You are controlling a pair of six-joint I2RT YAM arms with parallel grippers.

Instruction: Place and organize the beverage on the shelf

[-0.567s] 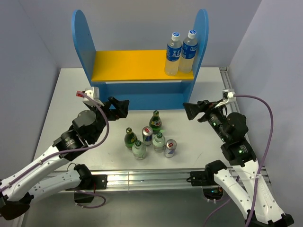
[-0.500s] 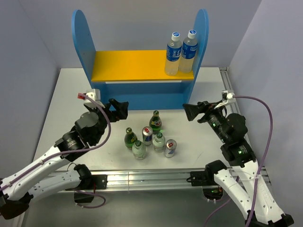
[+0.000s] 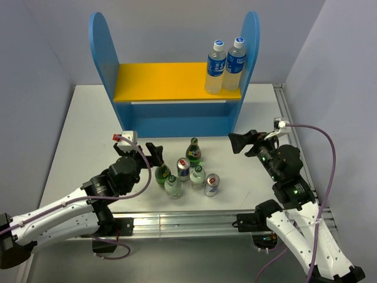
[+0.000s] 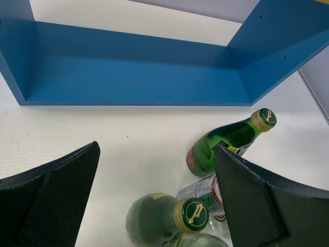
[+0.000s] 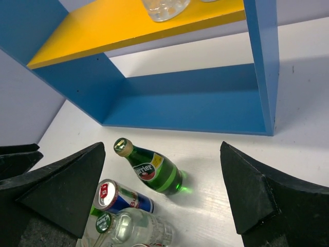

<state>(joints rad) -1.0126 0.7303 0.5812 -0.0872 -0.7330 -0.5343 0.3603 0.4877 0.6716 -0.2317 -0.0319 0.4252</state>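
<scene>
Six small drinks stand in a cluster on the white table: a dark green bottle point(image 3: 193, 151) at the back, another point(image 3: 162, 171) at the left, two cans point(image 3: 183, 169) point(image 3: 211, 184), and two short clear bottles point(image 3: 198, 177) point(image 3: 172, 186). The blue shelf point(image 3: 177, 127) with its yellow upper board point(image 3: 171, 79) stands behind them. My left gripper point(image 3: 154, 154) is open, just above the left green bottle point(image 4: 154, 221). My right gripper point(image 3: 238, 141) is open, to the right of the back green bottle point(image 5: 154, 172). Both are empty.
Two taller clear bottles with blue caps point(image 3: 216, 68) point(image 3: 235, 63) stand at the right end of the yellow board. The shelf's lower level point(image 4: 133, 77) holds nothing. Grey walls close in on both sides. A metal rail point(image 3: 177, 223) runs along the near edge.
My left gripper has moved down, from in front of the shelf to just over the left green bottle. My right gripper has dipped slightly. The drinks have not moved.
</scene>
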